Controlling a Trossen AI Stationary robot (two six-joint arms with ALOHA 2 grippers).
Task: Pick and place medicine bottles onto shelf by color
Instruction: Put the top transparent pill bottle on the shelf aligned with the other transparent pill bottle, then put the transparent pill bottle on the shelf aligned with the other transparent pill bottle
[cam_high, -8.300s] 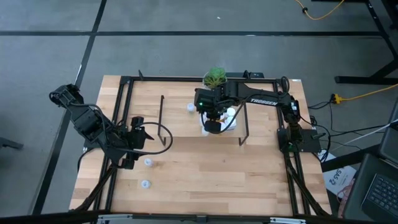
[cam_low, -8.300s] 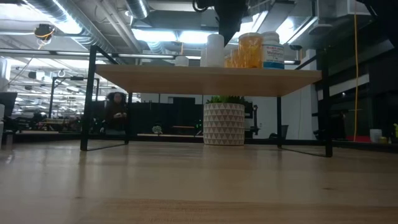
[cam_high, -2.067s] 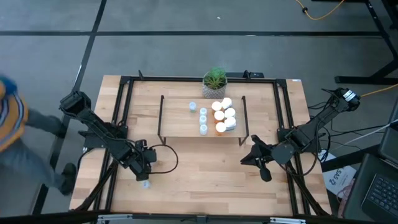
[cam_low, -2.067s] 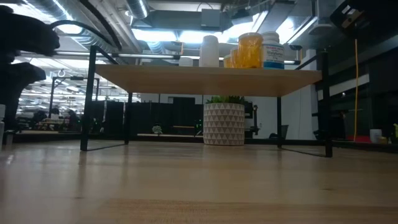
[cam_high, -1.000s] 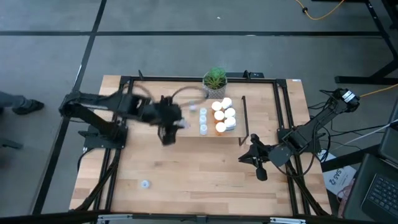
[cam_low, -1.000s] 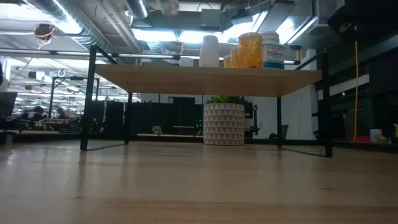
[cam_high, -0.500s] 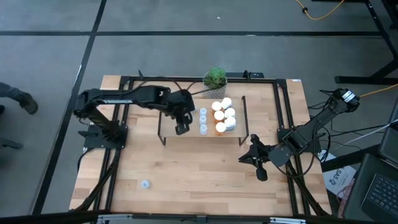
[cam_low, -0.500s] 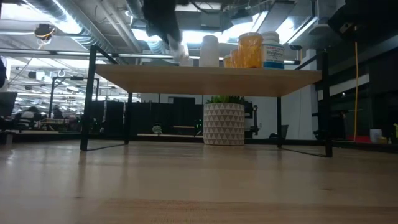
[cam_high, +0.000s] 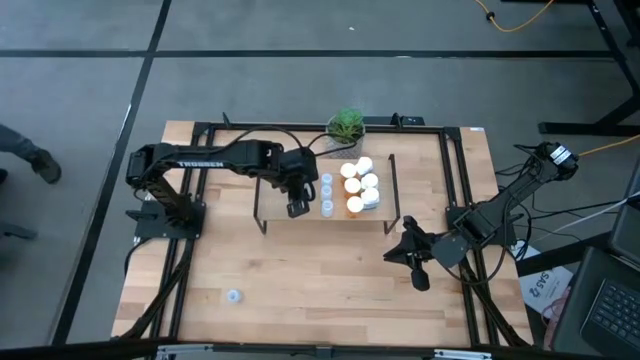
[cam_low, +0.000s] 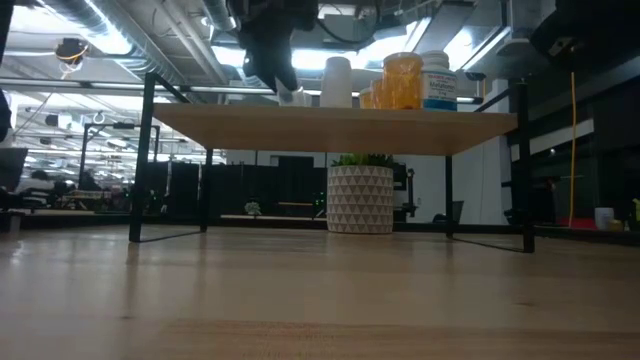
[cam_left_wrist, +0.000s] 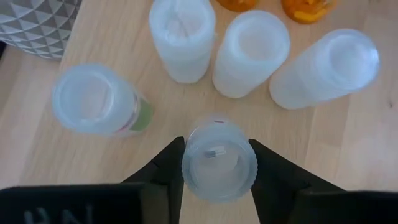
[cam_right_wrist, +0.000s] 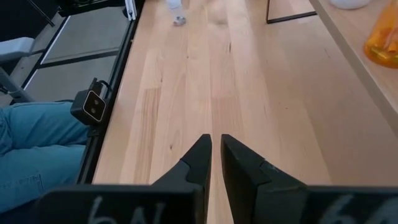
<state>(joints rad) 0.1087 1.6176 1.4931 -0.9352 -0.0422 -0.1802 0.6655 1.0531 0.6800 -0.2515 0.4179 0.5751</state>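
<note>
Left gripper (cam_left_wrist: 219, 163) is clamped on a small clear bottle (cam_left_wrist: 219, 160), and I have it over the shelf (cam_high: 290, 215) at centre frame in the overhead view, just left of the column of pale bottles (cam_high: 326, 194). A second ago that arm was sweeping across the upper left of the table; half a second ago it reached the shelf, and now it has settled a touch lower and closer to the row. Through the wrist camera the held bottle sits right in front of three white-capped bottles (cam_left_wrist: 251, 52), with another clear one (cam_left_wrist: 94, 107) off to its side near the plant pot (cam_left_wrist: 38, 23). I cannot tell whether its base touches the board yet.

I read this as the placing step: the bottle is being lined up with the other clear ones, so only lowering and letting go remain. The neighbours are close, so opening the fingers may nudge them.

Right gripper (cam_right_wrist: 215, 157) waits at the lower right of the overhead view, fingers nearly together and holding nothing. One bottle (cam_high: 232, 295) lies on the table at lower left, so the sorting is not done.
</note>
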